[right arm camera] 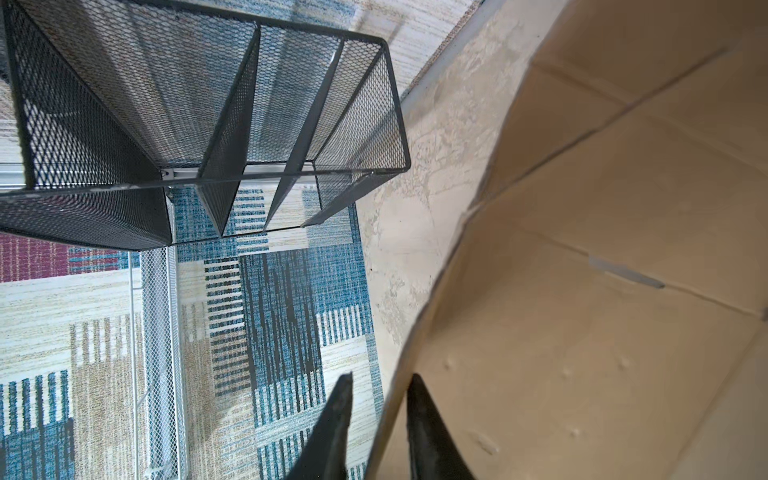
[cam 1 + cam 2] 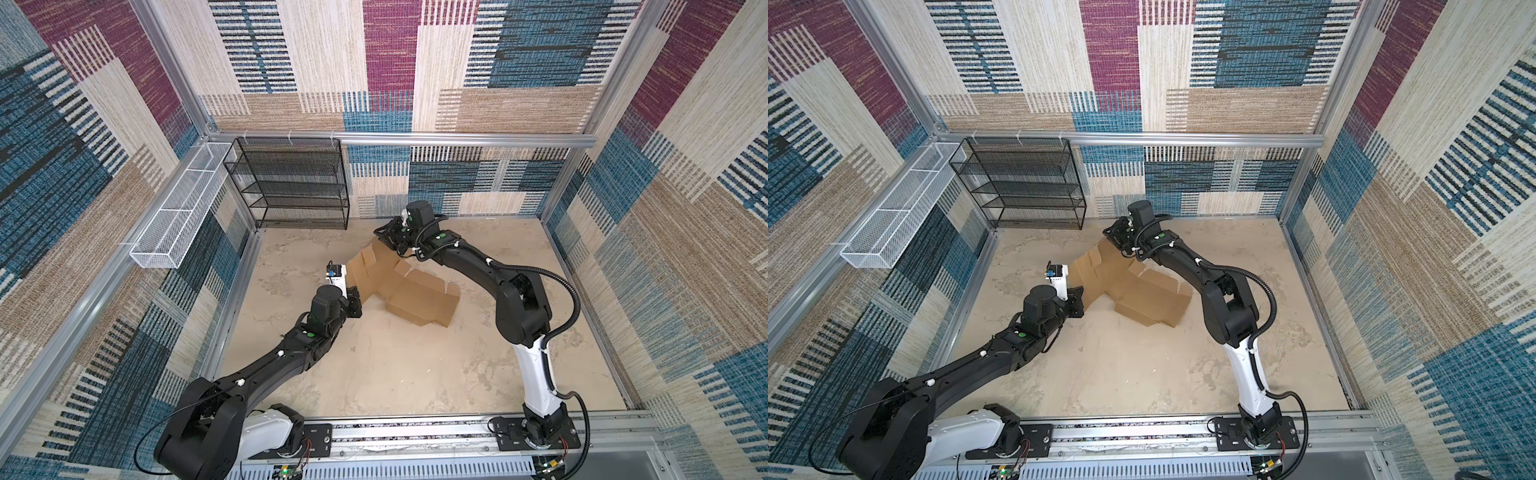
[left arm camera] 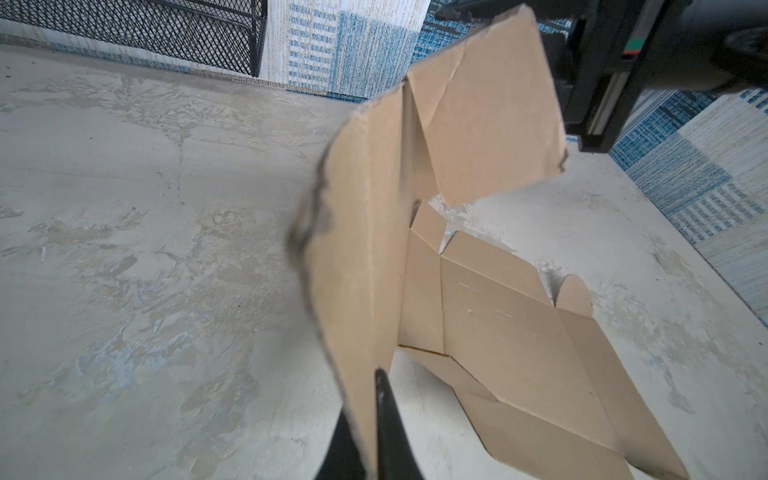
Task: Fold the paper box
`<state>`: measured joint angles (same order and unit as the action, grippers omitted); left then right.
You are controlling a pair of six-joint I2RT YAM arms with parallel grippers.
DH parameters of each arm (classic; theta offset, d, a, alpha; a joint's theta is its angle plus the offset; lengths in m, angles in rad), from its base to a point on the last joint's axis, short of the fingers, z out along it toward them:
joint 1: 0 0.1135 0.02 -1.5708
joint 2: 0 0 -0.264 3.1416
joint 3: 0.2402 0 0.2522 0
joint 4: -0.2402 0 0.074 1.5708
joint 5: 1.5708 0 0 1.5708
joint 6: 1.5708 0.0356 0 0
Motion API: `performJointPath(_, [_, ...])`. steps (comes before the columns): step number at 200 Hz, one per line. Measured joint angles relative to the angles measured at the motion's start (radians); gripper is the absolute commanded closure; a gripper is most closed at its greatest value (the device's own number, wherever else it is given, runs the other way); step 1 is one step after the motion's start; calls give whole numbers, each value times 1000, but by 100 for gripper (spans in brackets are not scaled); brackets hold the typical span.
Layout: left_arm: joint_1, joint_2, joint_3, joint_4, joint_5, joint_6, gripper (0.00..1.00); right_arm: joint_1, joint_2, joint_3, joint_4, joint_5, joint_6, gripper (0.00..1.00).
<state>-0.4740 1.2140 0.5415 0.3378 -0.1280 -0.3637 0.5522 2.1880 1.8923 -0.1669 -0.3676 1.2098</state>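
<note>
Along the bottom edge of both top views runs the mounting rail [image 2: 415, 430], with both arms reaching up from it toward the middle of the frame. Left of centre, the left gripper [image 2: 354, 302] is clenched on a raised flap of the paper box [image 2: 419, 299]. The box sits mid-frame on the table [image 2: 374, 374], part of it flat and part tented upward. Right of that, at the sheet's far tip, the right gripper [image 1: 380, 384] straddles the edge with one finger [image 1: 338, 411] visibly clear of the board (so not clamped, I'd say). Its bite should seat squarely before either arm folds, or the panel will likely twist instead of creasing along its score. In the upper left, the white wire basket [image 2: 178, 216] and black mesh rack [image 2: 291, 183] stand well apart from the work, and nothing else on the table blocks the fold.
</note>
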Motion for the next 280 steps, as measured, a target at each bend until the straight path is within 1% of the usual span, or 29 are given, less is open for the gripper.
performJointPath(37, [0, 21, -1, 22, -5, 0, 100, 0, 0, -25, 13, -14, -4, 88])
performJointPath(62, [0, 27, -1, 25, -5, -1, 100, -2, -2, -56, 38, -24, -4, 90])
performJointPath(88, [0, 21, -4, 23, -8, -1, 90, -2, -10, -81, 72, -30, -4, 92])
performJointPath(111, [0, 2, -11, 11, -10, -1, 73, -2, -18, -100, 92, -42, -4, 94])
performJointPath(125, [0, -17, -14, 3, -22, -1, 66, -1, -24, -113, 97, -42, -8, 95])
performJointPath(148, [0, -64, -20, -39, -30, 0, 59, 0, -40, -135, 112, -42, -11, 95])
performJointPath(154, [0, -85, -21, -58, -35, 0, 52, 0, -45, -142, 118, -43, -11, 95])
performJointPath(161, [0, -109, -22, -80, -47, 0, 48, 0, -51, -148, 125, -44, -11, 95])
performJointPath(200, [1, -291, -37, -251, -102, -8, 42, 0, -64, -162, 163, -70, -12, 95])
performJointPath(219, [6, -330, -38, -333, -129, -21, 42, 0, -70, -177, 182, -92, -15, 96])
performJointPath(247, [14, -305, -37, -420, -146, -35, 42, 0, -89, -225, 232, -131, -14, 95])
performJointPath(280, [14, -198, -15, -432, -126, -34, 44, 0, -92, -276, 297, -183, 4, 96])
